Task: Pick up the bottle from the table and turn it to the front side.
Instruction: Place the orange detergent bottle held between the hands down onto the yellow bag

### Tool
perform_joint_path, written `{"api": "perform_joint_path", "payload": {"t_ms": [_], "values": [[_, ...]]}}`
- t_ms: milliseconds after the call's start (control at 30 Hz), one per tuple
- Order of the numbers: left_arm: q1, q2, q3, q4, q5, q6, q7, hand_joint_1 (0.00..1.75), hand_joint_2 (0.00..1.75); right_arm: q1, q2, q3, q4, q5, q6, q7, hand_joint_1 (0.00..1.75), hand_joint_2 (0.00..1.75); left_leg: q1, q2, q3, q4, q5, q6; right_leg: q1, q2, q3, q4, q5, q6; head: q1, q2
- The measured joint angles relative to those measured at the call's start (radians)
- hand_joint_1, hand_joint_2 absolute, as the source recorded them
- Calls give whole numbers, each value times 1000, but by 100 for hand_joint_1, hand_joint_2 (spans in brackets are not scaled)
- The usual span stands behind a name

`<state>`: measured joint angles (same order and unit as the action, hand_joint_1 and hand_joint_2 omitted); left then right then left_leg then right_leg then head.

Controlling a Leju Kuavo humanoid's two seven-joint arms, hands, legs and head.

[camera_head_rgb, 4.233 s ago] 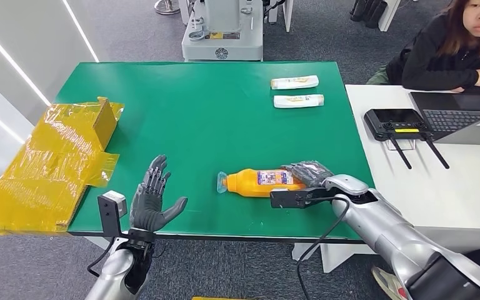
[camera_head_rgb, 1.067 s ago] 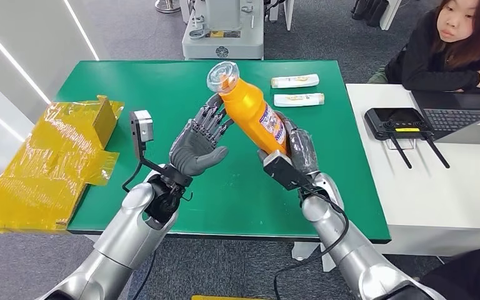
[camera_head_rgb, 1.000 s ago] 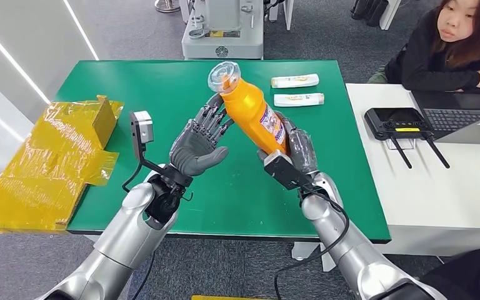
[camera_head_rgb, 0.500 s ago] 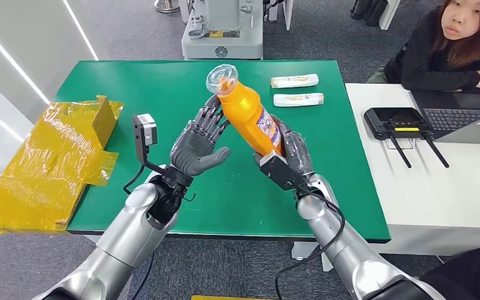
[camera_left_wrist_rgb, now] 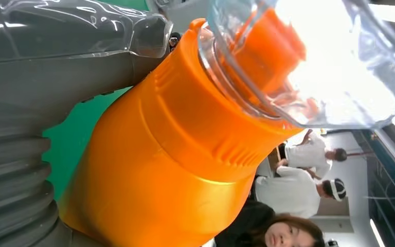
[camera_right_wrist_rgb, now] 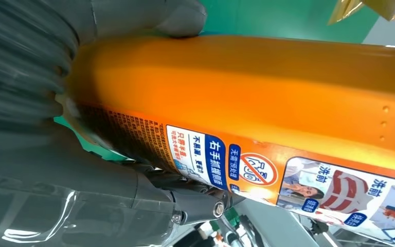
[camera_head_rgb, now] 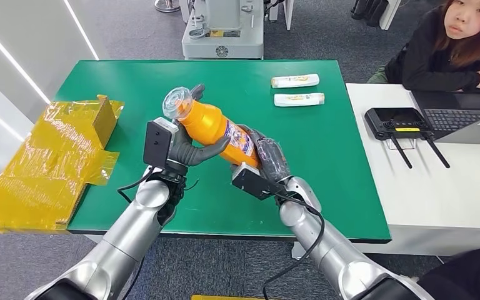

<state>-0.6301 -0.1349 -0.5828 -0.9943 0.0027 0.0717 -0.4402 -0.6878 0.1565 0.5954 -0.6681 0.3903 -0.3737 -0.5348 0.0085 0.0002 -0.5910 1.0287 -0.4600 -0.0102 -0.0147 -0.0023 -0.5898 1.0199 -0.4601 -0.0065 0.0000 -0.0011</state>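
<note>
Above the green table [camera_head_rgb: 131, 81], near its front edge, the orange bottle [camera_head_rgb: 215, 128] is held in the air by the right hand, tilted, clear cap [camera_head_rgb: 178, 103] up and toward the robot's left, base down toward its right. Left hand [camera_head_rgb: 187, 149] is open around the upper body just below the cap: thumb over the near side of the bottle, fingers on the far side, one fingertip poking up past the cap. In the left wrist view the bottle [camera_left_wrist_rgb: 169, 170] fills the palm, ribbed orange neck and clear cap [camera_left_wrist_rgb: 313, 62] close up, grey thumb [camera_left_wrist_rgb: 72, 31] next to it. Right hand [camera_head_rgb: 269, 159] grips the lower half, dark fingers closed over the base end; label [camera_head_rgb: 239, 139] with blue and white print faces up between the two hands. Right wrist view: bottle [camera_right_wrist_rgb: 247, 82] lies across the palm, thumb [camera_right_wrist_rgb: 149, 15] on one side, darker fingers [camera_right_wrist_rgb: 185, 198] curled on the other, label [camera_right_wrist_rgb: 288, 177] with blue text blocks and a red prohibition sign.

Far side of the table, well apart from the hands: two white tubes [camera_head_rgb: 295, 80] lying side by side. Yellow wrapped box [camera_head_rgb: 56, 156] sits on the table's left edge. White desk [camera_head_rgb: 437, 187] to the right carries a black controller [camera_head_rgb: 397, 123] and a laptop [camera_head_rgb: 459, 112]; a person [camera_head_rgb: 450, 50] in black sits behind it.
</note>
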Motion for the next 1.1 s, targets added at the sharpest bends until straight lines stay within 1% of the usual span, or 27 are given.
{"api": "perform_joint_path", "payload": {"t_ms": [100, 167, 300, 333, 433, 533, 600, 733, 933, 1000, 1100], "values": [[0, -7, 13, 19, 32, -30, 1, 0, 175, -1, 5, 3, 6, 3, 1, 4, 175, 175, 0, 0, 0, 0, 0, 0, 0, 0, 0, 0, 0, 0, 0, 0], [0, -10, 28, 33, 82, -87, 17, 0, 175, -3, 9, 6, 9, 6, 1, 8, 175, 175, 0, 0, 0, 0, 0, 0, 0, 0, 0, 0, 0, 0, 0, 0], [2, -15, 68, 58, 282, -292, 113, 0, 175, -8, 14, 10, 18, 8, 0, 10, 175, 175, 0, 0, 0, 0, 0, 0, 0, 0, 0, 0, 0, 0, 0, 0], [3, -16, 78, 63, 321, -328, 130, 0, 175, -9, 15, 11, 20, 8, 0, 10, 175, 175, 0, 0, 0, 0, 0, 0, 0, 0, 0, 0, 0, 0, 0, 0], [4, -16, 99, 77, 397, -387, 167, 0, 175, -10, 15, 11, 25, 8, -1, 10, 175, 175, 0, 0, 0, 0, 0, 0, 0, 0, 0, 0, 0, 0, 0, 0], [5, -16, 112, 88, 545, -470, 236, 0, 175, -10, 15, 12, 27, 4, -5, 10, 175, 175, 0, 0, 0, 0, 0, 0, 0, 0, 0, 0, 0, 0, 0, 0], [7, -15, 115, 90, 632, -499, 270, 0, 175, -10, 14, 12, 28, 1, -9, 9, 175, 175, 0, 0, 0, 0, 0, 0, 0, 0, -1, 0, 0, 0, 0, 0], [16, -14, 114, 87, 718, -504, 304, 0, 175, -9, 11, 12, 29, -1, -15, 11, 175, 175, 0, 0, 0, 0, 0, 0, 0, 1, -1, 0, 0, 0, 0, 0], [21, -14, 112, 81, 720, -484, 296, 0, 175, -8, 9, 12, 29, -1, -18, 13, 175, 175, 0, 0, 0, 1, 0, 0, 0, 1, -1, 0, 0, 0, 0, 0], [22, -15, 110, 69, 688, -434, 256, 0, 175, -6, 8, 12, 31, 3, -26, 16, 175, 175, 0, 0, 0, 1, 0, 0, 0, 1, -1, 0, 0, 0, 0, 0], [28, -16, 107, 33, 604, -311, 170, 0, 175, 6, 1, 9, 33, 8, -41, 13, 175, 175, 0, 0, 0, 1, 0, 0, 0, 1, -1, 0, 0, 0, 0, 0]]}}
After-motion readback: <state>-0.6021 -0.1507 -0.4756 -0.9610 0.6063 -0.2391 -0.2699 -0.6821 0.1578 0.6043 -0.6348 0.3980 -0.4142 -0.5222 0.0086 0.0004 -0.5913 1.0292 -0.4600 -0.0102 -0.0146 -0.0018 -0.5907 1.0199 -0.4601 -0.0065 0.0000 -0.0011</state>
